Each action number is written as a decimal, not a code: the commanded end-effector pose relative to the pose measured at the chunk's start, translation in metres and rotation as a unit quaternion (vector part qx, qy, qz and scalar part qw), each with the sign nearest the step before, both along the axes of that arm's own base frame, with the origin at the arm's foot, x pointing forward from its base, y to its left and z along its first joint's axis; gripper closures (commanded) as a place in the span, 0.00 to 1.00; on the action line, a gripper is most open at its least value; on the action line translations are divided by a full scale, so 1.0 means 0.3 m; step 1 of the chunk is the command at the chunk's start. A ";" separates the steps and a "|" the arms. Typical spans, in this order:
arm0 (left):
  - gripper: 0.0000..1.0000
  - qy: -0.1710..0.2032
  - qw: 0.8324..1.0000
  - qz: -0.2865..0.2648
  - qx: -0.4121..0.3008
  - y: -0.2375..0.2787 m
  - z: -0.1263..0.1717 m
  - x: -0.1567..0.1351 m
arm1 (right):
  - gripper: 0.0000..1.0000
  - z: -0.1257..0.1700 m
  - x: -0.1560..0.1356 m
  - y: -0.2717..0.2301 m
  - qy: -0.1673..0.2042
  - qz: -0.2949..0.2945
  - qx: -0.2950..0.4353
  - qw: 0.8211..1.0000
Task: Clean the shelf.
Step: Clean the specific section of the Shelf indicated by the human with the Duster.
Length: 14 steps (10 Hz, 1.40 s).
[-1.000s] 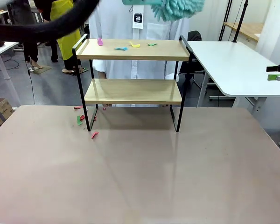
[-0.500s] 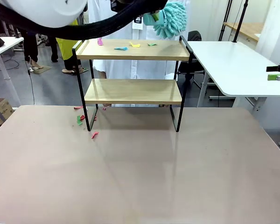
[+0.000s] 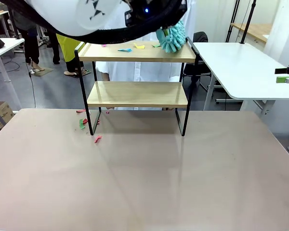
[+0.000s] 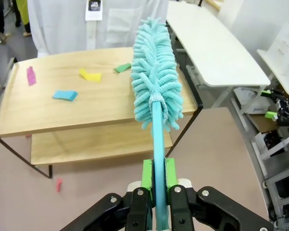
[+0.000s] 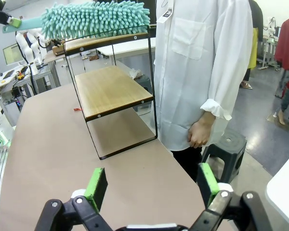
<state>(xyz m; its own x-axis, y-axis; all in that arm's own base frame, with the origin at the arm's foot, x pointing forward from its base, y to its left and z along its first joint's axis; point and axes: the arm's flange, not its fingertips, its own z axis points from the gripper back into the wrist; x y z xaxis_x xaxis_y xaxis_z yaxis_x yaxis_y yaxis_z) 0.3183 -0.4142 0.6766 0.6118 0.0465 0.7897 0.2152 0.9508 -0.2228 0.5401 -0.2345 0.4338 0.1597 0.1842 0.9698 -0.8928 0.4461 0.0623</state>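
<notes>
Teal duster (image 4: 154,91), clamped in L gripper (image 4: 158,171), over right end of shelf's (image 3: 137,94) top board, paper scraps (image 4: 65,95) beside. Shelf at table's (image 3: 144,183) far edge, person (image 5: 202,57) behind; R gripper (image 5: 151,185) jaws wide, empty.

The shelf (image 3: 137,94): a small two-tier rack standing upright at the far middle of the table (image 3: 144,183). It has two light wood boards, one above the other, in a thin black metal frame (with a raised rail at each short end). Small paper scraps (image 4: 65,95) in pink, blue, yellow and green lie flat and apart on the top board.
</notes>
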 end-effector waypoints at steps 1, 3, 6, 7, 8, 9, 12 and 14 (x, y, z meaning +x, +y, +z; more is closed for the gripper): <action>0.87 0.007 1.000 0.002 0.015 -0.080 -0.017 0.022 | 0.00 0.009 -0.003 0.006 -0.002 0.000 -0.001 1.000; 0.87 0.021 0.999 0.008 0.023 -0.097 -0.037 0.036 | 0.00 0.009 -0.003 0.006 -0.002 0.000 -0.001 1.000; 0.87 0.017 1.000 -0.010 0.022 -0.048 -0.064 0.015 | 0.00 0.009 -0.003 0.006 -0.002 0.000 -0.001 1.000; 0.87 0.037 0.999 -0.013 0.029 -0.054 -0.072 0.032 | 0.00 0.009 -0.003 0.006 -0.002 0.000 -0.001 1.000; 0.87 0.046 0.998 -0.003 0.033 -0.026 -0.079 0.043 | 0.00 0.009 -0.003 0.006 -0.002 0.000 -0.001 1.000; 0.87 0.046 0.998 0.013 0.035 -0.001 -0.080 0.057 | 0.00 0.009 -0.003 0.006 -0.002 0.000 -0.001 1.000; 0.87 0.045 0.995 0.057 0.073 0.075 -0.081 0.098 | 0.00 0.009 -0.003 0.006 -0.002 0.000 -0.001 1.000; 0.87 0.042 0.989 0.087 0.113 0.164 -0.083 0.116 | 0.00 0.009 -0.003 0.006 -0.002 0.000 -0.001 1.000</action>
